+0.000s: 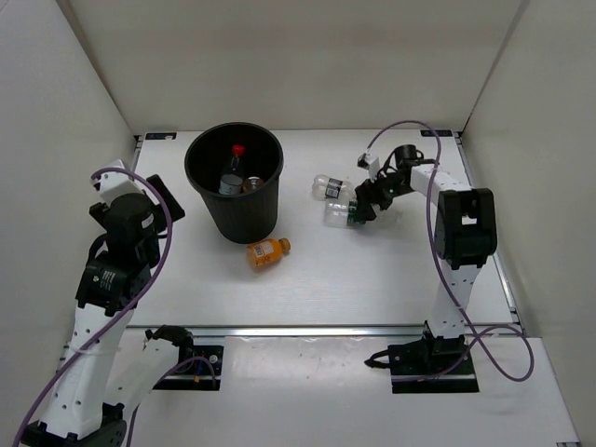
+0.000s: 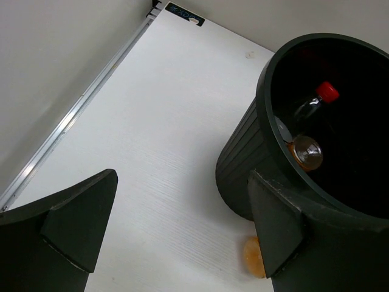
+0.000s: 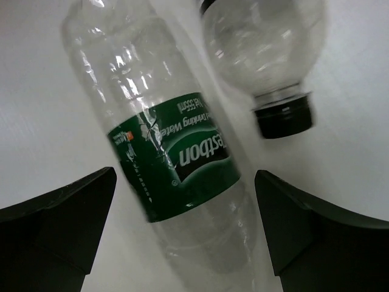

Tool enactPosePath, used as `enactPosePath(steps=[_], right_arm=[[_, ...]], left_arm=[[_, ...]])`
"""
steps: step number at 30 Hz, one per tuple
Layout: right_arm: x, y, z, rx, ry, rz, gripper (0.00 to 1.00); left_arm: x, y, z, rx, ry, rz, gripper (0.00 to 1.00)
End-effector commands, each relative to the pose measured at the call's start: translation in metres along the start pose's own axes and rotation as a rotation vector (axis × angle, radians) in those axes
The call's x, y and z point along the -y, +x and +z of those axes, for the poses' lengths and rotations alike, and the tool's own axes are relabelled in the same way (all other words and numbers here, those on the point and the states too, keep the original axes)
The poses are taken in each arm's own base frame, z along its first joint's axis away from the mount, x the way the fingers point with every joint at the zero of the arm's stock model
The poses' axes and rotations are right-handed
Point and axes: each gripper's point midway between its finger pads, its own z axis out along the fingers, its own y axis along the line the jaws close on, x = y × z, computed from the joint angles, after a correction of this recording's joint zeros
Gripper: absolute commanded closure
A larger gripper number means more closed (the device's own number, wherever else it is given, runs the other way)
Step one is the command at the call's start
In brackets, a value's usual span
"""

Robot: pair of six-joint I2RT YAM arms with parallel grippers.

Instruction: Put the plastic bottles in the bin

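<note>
The black bin [image 1: 233, 209] stands at back left of the table. Inside it lie a red-capped bottle [image 2: 316, 100] and an orange-filled bottle [image 2: 306, 152]. A second orange-filled bottle [image 1: 267, 251] lies on the table in front of the bin; its end shows in the left wrist view [image 2: 252, 255]. My right gripper [image 3: 185, 182] is open, its fingers on either side of the clear green-label bottle [image 3: 173, 155], which lies on the table [image 1: 340, 214]. The clear black-capped bottle [image 3: 267, 55] lies just beside it. My left gripper [image 2: 182, 182] is open and empty, left of the bin.
White walls enclose the table on the left, back and right. A metal rail [image 2: 79, 109] runs along the left table edge. The bin's wall [image 2: 243, 164] is close to my left gripper's right finger.
</note>
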Motion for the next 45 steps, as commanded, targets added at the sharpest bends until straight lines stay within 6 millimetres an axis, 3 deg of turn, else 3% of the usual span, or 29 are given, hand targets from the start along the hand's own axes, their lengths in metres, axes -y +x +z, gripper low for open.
enactPosePath(steps=[1,6,14,16,17,18,19,22,25,28,29,30,31,32,34,35,36,37,38,39,40,41,45], right_arm=[[-0.029,-0.003,-0.004,0.021,-0.046,-0.011,0.06],[-0.035,0.012,-0.004,-0.009,0.101,0.01,0.05],[-0.061,0.034,0.01,-0.115,0.273,-0.004,0.08],[-0.067,0.035,0.011,-0.106,0.275,-0.004,0.21],[-0.072,0.034,0.01,-0.093,0.274,0.006,0.37],[-0.075,0.023,0.003,-0.058,0.272,0.002,0.47],[-0.081,0.017,0.001,-0.041,0.259,0.014,0.51],[-0.102,-0.022,-0.021,0.068,0.252,-0.049,0.51],[-0.125,-0.086,-0.056,0.235,0.323,-0.169,0.56],[-0.156,-0.188,-0.106,0.51,0.401,-0.302,0.58],[-0.17,-0.207,-0.107,0.556,0.378,-0.322,0.6],[-0.189,-0.24,-0.119,0.643,0.346,-0.36,0.61],[-0.195,-0.255,-0.115,0.678,0.32,-0.358,0.6],[-0.218,-0.284,-0.124,0.765,0.25,-0.379,0.59],[-0.238,-0.337,-0.134,0.908,0.151,-0.391,0.6],[-0.246,-0.344,-0.116,0.911,0.045,-0.38,0.58],[-0.266,-0.359,-0.123,0.947,-0.038,-0.385,0.56],[-0.28,-0.372,-0.114,0.959,-0.103,-0.415,0.55],[-0.275,-0.373,-0.091,0.935,-0.133,-0.389,0.54],[-0.291,-0.383,-0.095,0.956,-0.168,-0.408,0.5],[-0.3,-0.389,-0.083,0.944,-0.204,-0.407,0.49],[-0.295,-0.388,-0.064,0.916,-0.219,-0.379,0.49],[-0.307,-0.388,-0.041,0.908,-0.313,-0.348,0.47]], left_arm=[[-0.008,0.002,-0.001,0.0,-0.032,0.009,0.01],[-0.01,0.01,0.006,-0.018,-0.05,0.023,0.01],[-0.016,0.001,0.0,0.023,-0.066,0.012,0.01],[-0.014,-0.002,0.001,0.032,-0.058,0.013,0.01],[-0.014,-0.001,0.002,0.029,-0.059,0.02,0.01],[-0.012,-0.001,0.003,0.024,-0.049,0.035,0.01],[-0.011,-0.002,0.002,0.029,-0.046,0.025,0.02],[-0.007,0.001,0.004,0.014,-0.027,0.054,0.01],[-0.004,0.0,0.005,0.018,-0.009,0.06,0.01],[0.003,0.008,0.007,-0.005,0.026,0.067,0.01],[0.005,0.005,0.006,0.005,0.038,0.064,0.01],[0.006,0.008,0.007,0.001,0.048,0.059,0.01],[0.011,0.012,0.007,-0.008,0.069,0.049,0.01],[0.014,0.015,0.009,-0.014,0.087,0.044,0.01],[0.02,0.021,0.008,-0.032,0.121,0.047,0.01],[0.021,0.023,0.01,-0.042,0.124,0.049,0.01],[0.021,0.027,0.008,-0.053,0.129,0.055,0.01],[0.023,0.027,0.007,-0.054,0.14,0.052,0.01],[0.024,0.026,0.005,-0.054,0.153,0.05,0.01],[0.024,0.028,0.004,-0.064,0.153,0.055,0.01],[0.023,0.028,0.002,-0.064,0.155,0.052,0.01],[0.022,0.028,-0.001,-0.063,0.157,0.054,0.01],[0.025,0.038,-0.003,-0.101,0.178,0.058,0.01]])
